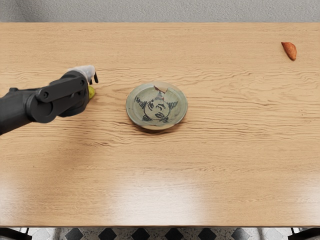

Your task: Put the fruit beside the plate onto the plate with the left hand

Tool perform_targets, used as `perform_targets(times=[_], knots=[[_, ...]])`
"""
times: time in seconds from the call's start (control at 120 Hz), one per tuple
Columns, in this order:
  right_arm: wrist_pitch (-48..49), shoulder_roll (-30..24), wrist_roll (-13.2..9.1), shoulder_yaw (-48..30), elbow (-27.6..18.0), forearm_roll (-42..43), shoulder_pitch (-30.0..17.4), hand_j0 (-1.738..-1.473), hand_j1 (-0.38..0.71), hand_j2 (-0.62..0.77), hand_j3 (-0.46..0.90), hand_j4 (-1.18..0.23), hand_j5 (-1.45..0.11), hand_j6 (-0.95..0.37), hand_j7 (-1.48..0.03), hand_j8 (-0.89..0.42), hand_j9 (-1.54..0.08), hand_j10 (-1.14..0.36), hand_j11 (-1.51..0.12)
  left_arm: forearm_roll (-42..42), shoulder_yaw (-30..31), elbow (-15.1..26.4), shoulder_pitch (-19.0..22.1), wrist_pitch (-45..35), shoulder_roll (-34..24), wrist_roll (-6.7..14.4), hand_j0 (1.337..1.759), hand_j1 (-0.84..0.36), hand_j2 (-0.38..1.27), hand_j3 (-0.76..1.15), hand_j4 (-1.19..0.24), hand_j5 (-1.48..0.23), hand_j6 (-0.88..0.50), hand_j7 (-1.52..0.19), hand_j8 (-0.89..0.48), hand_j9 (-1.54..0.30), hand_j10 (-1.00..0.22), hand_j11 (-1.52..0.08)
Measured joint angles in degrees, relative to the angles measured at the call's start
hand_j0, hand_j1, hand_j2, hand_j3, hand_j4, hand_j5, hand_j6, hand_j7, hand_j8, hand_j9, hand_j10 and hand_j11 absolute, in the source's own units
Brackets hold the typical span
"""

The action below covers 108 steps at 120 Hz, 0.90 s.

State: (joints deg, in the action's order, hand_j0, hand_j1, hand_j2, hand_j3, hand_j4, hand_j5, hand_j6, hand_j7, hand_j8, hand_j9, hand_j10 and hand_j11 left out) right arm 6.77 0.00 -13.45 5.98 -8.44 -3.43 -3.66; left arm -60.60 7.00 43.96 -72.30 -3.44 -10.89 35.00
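fruit [91,92] left of plate [181,106], perhaps under hand [84,76]

— We see a pale wood-grain worktop [200,165] and a grey-green plate [131,107] with dark blue star strokes.
— We also see a yellow-green fruit [91,92], a whitish hand [82,75], a black arm [30,105], an orange piece [289,50].

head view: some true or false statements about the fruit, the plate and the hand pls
1. The yellow-green fruit lies on the plate. False: it is on the table, left of the plate.
2. The left hand is right by that fruit. True.
3. The orange piece lies against the plate's rim. False: it lies well away, near the table's far right corner.
4. The right hand is out of view. True.
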Motion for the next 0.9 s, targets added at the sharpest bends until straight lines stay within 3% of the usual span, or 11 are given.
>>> perform_targets(times=[0.217, 0.775, 0.9], knots=[[0.00, 0.00, 0.00, 0.00, 0.00, 0.00, -0.02, -1.658, -0.35, 0.00, 0.00, 0.00, 0.00, 0.00, 0.00, 0.00, 0.00, 0.00, 0.00, -0.10, 1.41, -3.73, 0.84, -1.83, 0.78, -0.67, 1.658, -0.19, 0.09, 0.00, -0.46, -0.59, -0.46, -0.59, -0.46, -0.59, -0.46, -0.59], [0.00, 0.00, 0.00, -0.05, 0.00, 0.00, -0.11, -1.658, -0.35, 0.00, 0.00, 0.00, 0.00, 0.00, 0.00, 0.00, 0.00, 0.00, 0.00, -0.14, 1.78, -4.24, 2.68, -2.22, 1.60, -0.72, 1.658, -0.31, 0.11, 0.00, -0.56, -0.71, -0.46, -0.72, -0.56, -0.72, -0.56, -0.72], [0.00, 0.00, 0.00, -0.07, 0.00, 0.00, -0.12, -1.658, -0.35, 0.00, 0.00, 0.00, 0.00, 0.00, 0.00, 0.00, 0.00, 0.00, 0.00, -0.07, 1.91, -4.24, 2.63, -2.02, 1.64, -0.68, 1.657, -0.32, 0.23, -0.03, -0.56, -0.82, -0.45, -0.83, -0.60, -0.82, -0.63, -0.82]])
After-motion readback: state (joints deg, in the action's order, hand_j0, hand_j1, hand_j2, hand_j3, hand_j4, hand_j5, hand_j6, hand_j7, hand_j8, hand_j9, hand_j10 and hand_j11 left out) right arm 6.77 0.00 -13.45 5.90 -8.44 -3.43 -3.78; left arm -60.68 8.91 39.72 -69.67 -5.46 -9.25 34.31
